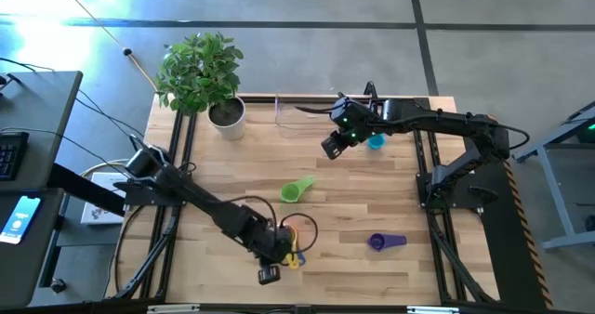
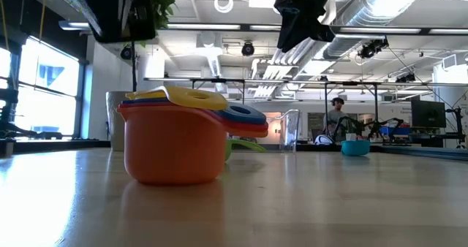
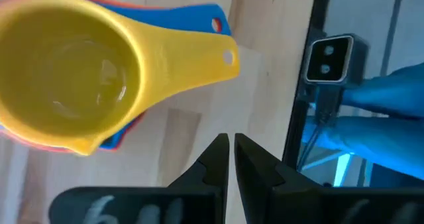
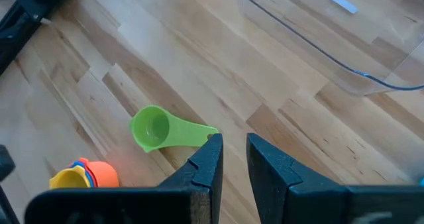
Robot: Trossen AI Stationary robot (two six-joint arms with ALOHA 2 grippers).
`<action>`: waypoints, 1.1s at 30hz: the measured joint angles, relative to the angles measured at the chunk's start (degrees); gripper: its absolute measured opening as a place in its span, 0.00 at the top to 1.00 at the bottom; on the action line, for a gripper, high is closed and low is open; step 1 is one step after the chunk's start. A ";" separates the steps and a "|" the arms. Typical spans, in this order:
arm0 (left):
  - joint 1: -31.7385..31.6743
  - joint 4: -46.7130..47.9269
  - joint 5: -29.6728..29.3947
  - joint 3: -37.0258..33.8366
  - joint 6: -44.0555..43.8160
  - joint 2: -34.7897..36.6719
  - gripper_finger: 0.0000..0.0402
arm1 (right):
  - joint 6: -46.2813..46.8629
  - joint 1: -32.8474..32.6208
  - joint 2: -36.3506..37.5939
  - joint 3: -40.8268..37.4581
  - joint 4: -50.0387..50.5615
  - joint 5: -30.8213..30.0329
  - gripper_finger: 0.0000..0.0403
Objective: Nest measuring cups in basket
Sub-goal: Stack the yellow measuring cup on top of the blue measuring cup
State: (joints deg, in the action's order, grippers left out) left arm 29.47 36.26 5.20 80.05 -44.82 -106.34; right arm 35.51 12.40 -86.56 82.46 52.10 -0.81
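The left gripper (image 1: 270,275) sits low in the overhead frame, near the table's front edge, its two dark, angular fingers (image 3: 213,163) pressed almost together with only a sliver between them and nothing held. Just beside it is a nested stack (image 1: 293,240) of smooth, glossy plastic measuring cups: the yellow cup (image 3: 69,78) on top, round-bowled with a flat handle pierced by a small hole, then blue (image 3: 199,18) and what looks like red beneath, all seated in the big orange cup (image 2: 174,148), which fills the left of the table-level picture. The right gripper (image 1: 333,147) hangs in the upper middle of the overhead frame above bare wood, its blocky fingers (image 4: 268,164) a narrow gap apart and empty. Below it in that frame lies the green cup (image 1: 297,189), sitting upright at the centre of the pale, planked wooden table (image 1: 390,202). The light blue cup (image 1: 376,142) rests just to the right of the right gripper, and the purple cup (image 1: 385,242) lies alone at lower right, well apart from the rest. The basket (image 1: 302,119), a clear thin-walled rectangular bin, stands at the upper centre edge with no cup in it; a small pale label (image 4: 343,2) shows on its floor, too small to read. A leafy plant in a white pot (image 1: 227,117) stands at upper left.
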 joint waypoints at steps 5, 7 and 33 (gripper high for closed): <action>0.02 -2.48 -0.62 0.02 -1.61 -3.25 0.96 | 0.00 -0.02 0.01 0.00 0.17 0.01 0.85; -0.25 -3.24 -0.71 0.00 -2.07 -4.27 0.96 | 0.00 -0.02 0.00 0.00 0.28 0.01 0.85; -2.97 -7.95 -0.71 0.07 -0.04 -7.18 0.98 | 4.56 -2.05 0.00 0.00 4.04 0.94 0.85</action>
State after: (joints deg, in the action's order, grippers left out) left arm 26.50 28.32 4.49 80.12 -44.86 -113.53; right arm 40.06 10.35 -86.56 82.46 56.14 0.13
